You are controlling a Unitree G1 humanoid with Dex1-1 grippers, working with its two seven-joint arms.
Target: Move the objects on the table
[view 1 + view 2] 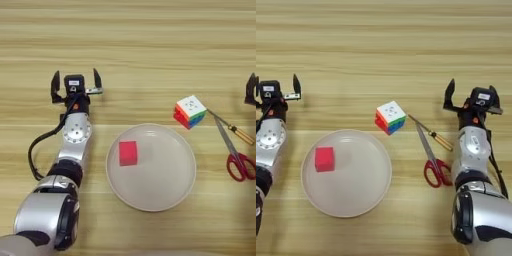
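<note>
We see red cube [128, 152] on plate [170, 192], left half. Puzzle cube [190, 111] beyond plate's far right rim. Left gripper [76, 82] and right gripper [470, 95] both open, empty, at table [150, 50] sides.

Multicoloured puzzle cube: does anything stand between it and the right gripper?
Yes. The red-handled scissors and the wooden-handled screwdriver lie between the multicoloured puzzle cube and the open right gripper.

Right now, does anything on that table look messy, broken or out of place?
Nothing stands out. The red cube lies on the plate, off centre toward its left side. The puzzle cube sits on the table beyond the plate's rim, intact. Scissors and screwdriver lie in a V beside it. Both grippers are open.
</note>
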